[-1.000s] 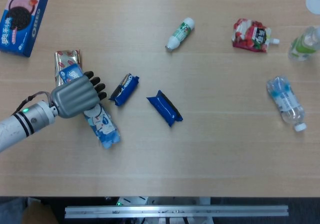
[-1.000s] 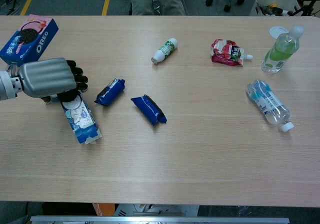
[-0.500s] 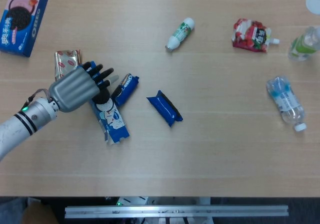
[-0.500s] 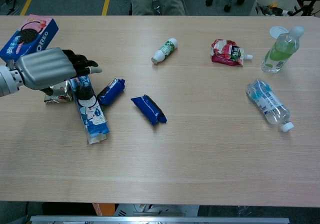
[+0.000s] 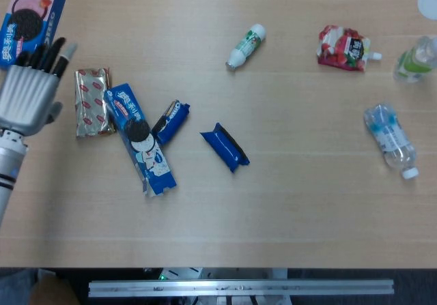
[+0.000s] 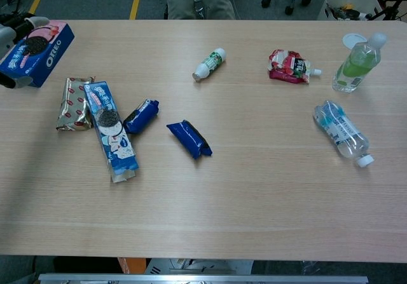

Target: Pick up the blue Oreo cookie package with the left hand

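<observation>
"OREO" on blue box (image 6: 35, 54)

The Oreo package (image 5: 141, 138) (image 6: 110, 130) is a long, flat blue wrapper with a picture of a dark cookie near its middle. It lies flat on the table, at a slant, and nothing holds it. One long side touches a gold-red wrapper, the other a small blue pack.

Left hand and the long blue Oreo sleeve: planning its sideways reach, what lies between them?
In the head view, the gold wrapper lies between the left hand and the blue Oreo sleeve, against the sleeve's upper end.
</observation>
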